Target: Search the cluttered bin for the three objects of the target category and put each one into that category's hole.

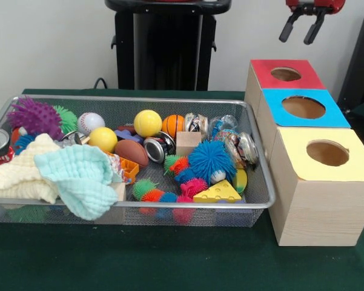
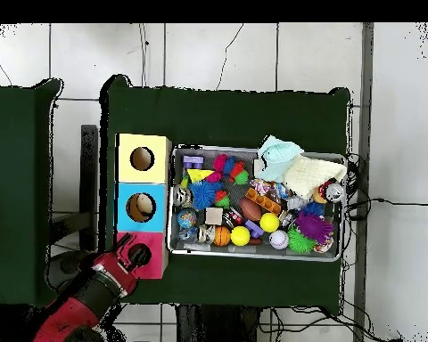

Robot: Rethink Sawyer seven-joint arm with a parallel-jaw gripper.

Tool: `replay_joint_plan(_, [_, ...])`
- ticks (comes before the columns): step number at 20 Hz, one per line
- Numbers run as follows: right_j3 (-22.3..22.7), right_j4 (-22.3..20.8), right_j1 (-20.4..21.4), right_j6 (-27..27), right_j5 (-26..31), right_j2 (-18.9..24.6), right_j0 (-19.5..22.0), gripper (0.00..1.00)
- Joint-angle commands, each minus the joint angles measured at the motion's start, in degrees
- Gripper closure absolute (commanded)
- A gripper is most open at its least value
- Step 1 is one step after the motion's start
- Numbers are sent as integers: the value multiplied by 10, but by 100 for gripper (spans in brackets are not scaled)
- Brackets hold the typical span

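The wire mesh bin (image 1: 169, 100) holds a jumble of things: two yellow balls (image 1: 148, 123), a baseball (image 1: 89, 121), a small basketball (image 1: 173, 125), a brown football (image 1: 131, 152), spiky balls in purple (image 1: 35, 116) and blue (image 1: 212, 160), a yellow cheese wedge (image 1: 218, 193), a wooden block (image 1: 188, 143) and shiny cans. Three wooden boxes stand beside it, with holes in a red top (image 1: 286, 74), a blue top (image 1: 303, 107) and a yellow top (image 1: 327, 153). My gripper (image 1: 301, 31) hangs open and empty above the red box. In the overhead view it (image 2: 125, 248) is over the red box (image 2: 155, 258).
A pale yellow cloth (image 1: 18, 173) and a mint cloth (image 1: 79, 173) cover the bin's left part in the front view. The bin (image 2: 253, 256) and boxes sit on a dark green tabletop (image 1: 169, 260). The black pedestal (image 1: 163, 48) stands behind the bin.
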State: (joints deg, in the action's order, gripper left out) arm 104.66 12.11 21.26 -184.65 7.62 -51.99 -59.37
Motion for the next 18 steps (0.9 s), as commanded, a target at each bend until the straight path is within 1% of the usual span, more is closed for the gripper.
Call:
replay_joint_plan(1, [-7,-20,-18,-7,-11,45,16,0])
replay_joint_plan(9, [-7,-22,-29,-6,-30,46,22,0])
replay_joint_plan(11, [0,-27,-10,-1,-38,66,38,0])
replay_joint_plan(12, [9,-31,11,4,-43,90,55,0])
replay_joint_plan(13, [13,-32,20,5,-47,100,63,0])
replay_joint_plan(15, [20,-37,29,5,-63,111,73,0])
replay_joint_plan(16, [24,-43,30,1,-83,110,74,0])
replay_joint_plan(17, [21,-38,16,-8,-90,94,62,0])
replay_joint_plan(18, [11,1,-50,-53,-108,34,16,0])
